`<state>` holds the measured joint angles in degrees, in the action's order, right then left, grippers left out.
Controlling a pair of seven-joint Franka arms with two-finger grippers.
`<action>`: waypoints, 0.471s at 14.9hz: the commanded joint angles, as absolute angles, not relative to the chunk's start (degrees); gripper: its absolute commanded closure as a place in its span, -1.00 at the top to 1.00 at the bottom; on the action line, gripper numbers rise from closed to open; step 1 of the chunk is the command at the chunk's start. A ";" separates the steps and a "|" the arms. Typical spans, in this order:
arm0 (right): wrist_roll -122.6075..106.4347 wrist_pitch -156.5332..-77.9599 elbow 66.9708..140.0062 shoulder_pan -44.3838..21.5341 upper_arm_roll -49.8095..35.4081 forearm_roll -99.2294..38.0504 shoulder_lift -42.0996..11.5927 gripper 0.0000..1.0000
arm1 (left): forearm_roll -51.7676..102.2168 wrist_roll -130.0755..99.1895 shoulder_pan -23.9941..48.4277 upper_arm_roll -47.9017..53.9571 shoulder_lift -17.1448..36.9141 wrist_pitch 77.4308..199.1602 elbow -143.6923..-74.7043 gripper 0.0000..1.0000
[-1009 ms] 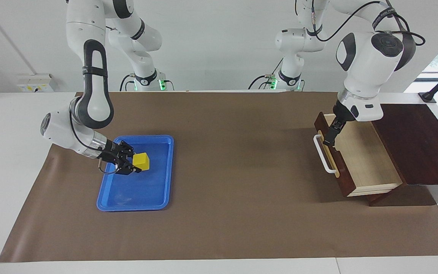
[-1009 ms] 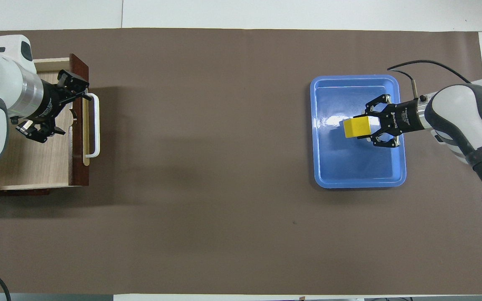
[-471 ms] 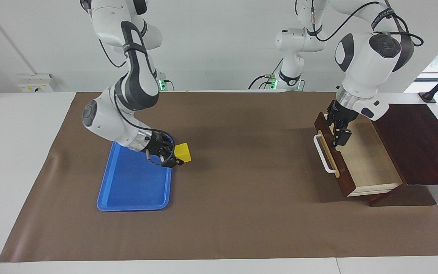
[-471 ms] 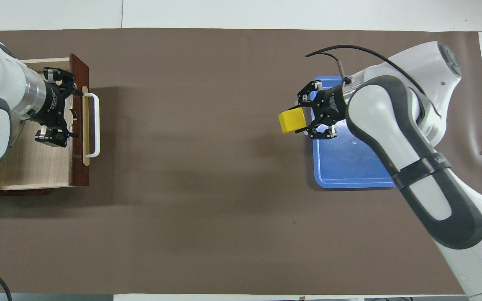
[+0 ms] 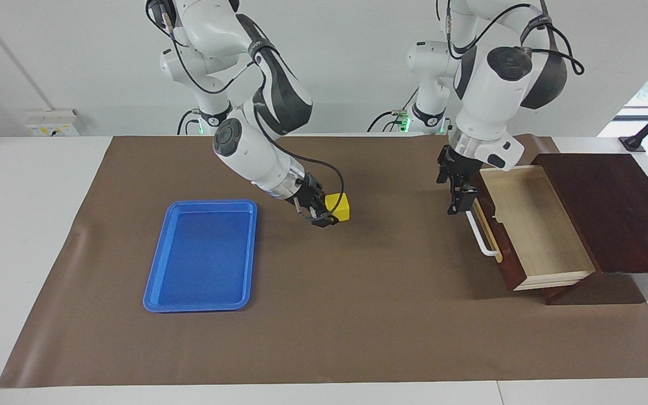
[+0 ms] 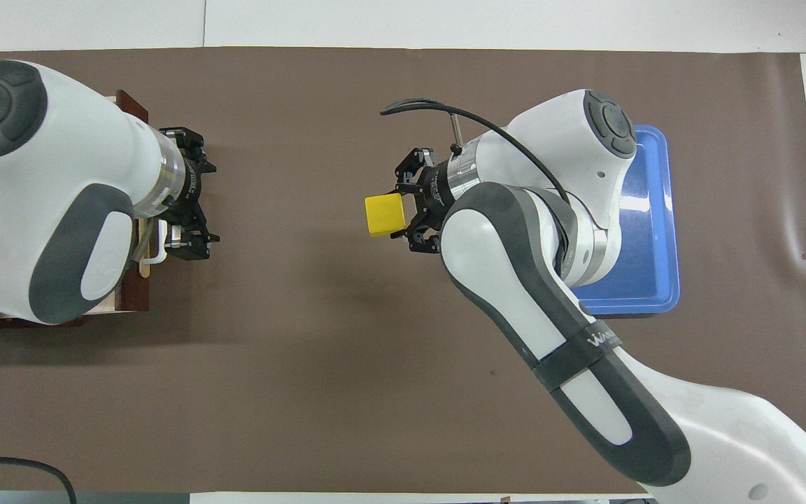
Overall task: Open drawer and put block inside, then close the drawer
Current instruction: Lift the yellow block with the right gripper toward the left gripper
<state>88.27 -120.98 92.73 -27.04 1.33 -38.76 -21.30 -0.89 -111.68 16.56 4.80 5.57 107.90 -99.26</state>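
While the block (image 5: 340, 206) hangs in the air over the bare middle of the brown mat (image 5: 324, 315), it sits clenched between the fingers of the right gripper (image 5: 324, 216), which reaches in from the blue tray's (image 5: 158, 281) end of the tabletop (image 5: 26, 236). It is a small bright yellow cube with plain faces, one flat face turned upward in the overhead view and its edges slightly skewed to the mat's borders; being a cube, it has no long axis to speak of. Nothing lies on the mat between the block and the drawer (image 5: 532, 230), which stands pulled out at the left arm's end, showing a pale wood interior with nothing in it, a dark reddish-brown front and a white bar handle (image 5: 481, 236) on a tan strip; its length runs out from the dark cabinet (image 5: 611, 208) toward the table's middle. The left gripper (image 5: 459, 194) hangs just beside the handle's robot-side end, over the mat in front of the drawer, its fingers spread apart and holding nothing. The blue tray lies flat and bare on the mat, well apart from the block, its long side running away from the robots.
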 commanded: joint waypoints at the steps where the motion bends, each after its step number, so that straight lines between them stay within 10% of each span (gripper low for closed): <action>1: 95.08 -121.90 87.11 -28.91 1.49 -37.71 -25.13 -1.00 | 0.78 -118.01 19.07 3.96 7.29 110.47 -99.49 1.00; 7: 100.63 -126.03 86.40 -32.34 1.41 -37.88 -27.68 -1.00 | 1.67 -124.27 25.39 3.96 9.93 112.41 -98.53 1.00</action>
<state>98.57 -124.75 88.24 -31.67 1.34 -38.73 -26.04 0.79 -122.26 22.69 4.82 8.84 111.47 -99.27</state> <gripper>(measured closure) 0.445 0.000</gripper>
